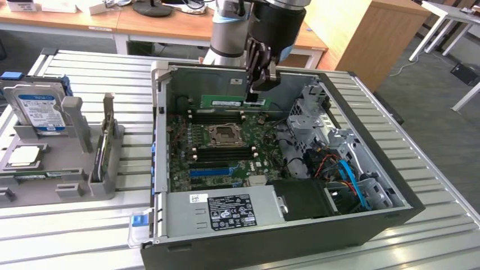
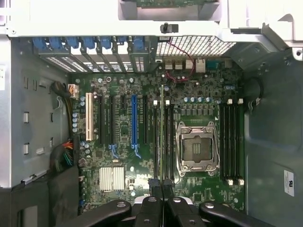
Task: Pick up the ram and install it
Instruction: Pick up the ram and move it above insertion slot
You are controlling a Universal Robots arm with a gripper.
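- One robot arm [image 1: 232,28], with one gripper [image 1: 255,102].
- One green ram [image 1: 221,103].
- One open computer case [image 1: 300,239].
- One big green board [image 2: 142,189] inside it.
- One square chip socket [image 2: 196,147] on the board.
- One blue slot [image 2: 134,120] and one white slot [image 2: 89,117].
- Four black memory slots [image 2: 232,142] in a row, on the side of the socket away from the ram.
- One silver cooling block [image 2: 112,178].
- One grey power box [image 1: 225,209].
- One hard drive [image 1: 37,109] with a blue label, outside the case.
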